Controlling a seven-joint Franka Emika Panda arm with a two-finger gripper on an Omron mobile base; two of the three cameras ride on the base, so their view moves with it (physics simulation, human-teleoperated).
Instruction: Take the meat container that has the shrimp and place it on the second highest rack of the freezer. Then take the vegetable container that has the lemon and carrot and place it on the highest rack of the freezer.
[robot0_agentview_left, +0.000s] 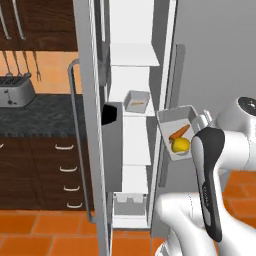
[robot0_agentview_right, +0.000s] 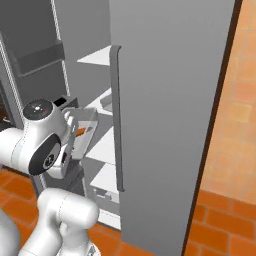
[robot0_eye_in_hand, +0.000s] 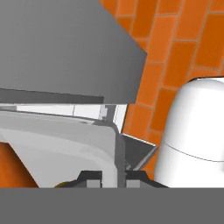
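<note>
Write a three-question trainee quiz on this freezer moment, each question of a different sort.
1. True or false: the tray with the shrimp sits on a shelf inside the freezer.
2. Which items lie in the vegetable container that the tool holds?
A. lemon and carrot
B. two lemons
C. shrimp alone
3. Fill in: the tool grips that container by its ____.

Key: 1 true; 2 A; 3 rim.

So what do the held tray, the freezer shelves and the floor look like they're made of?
The tray with the carrot and lemon looks like matte pale-grey plastic, thin-walled with rounded corners, though it could be metal. The freezer shelves read as flat opaque white plastic, without wire or glass glint. The floor looks like orange ceramic tile with visible grout lines.
</note>
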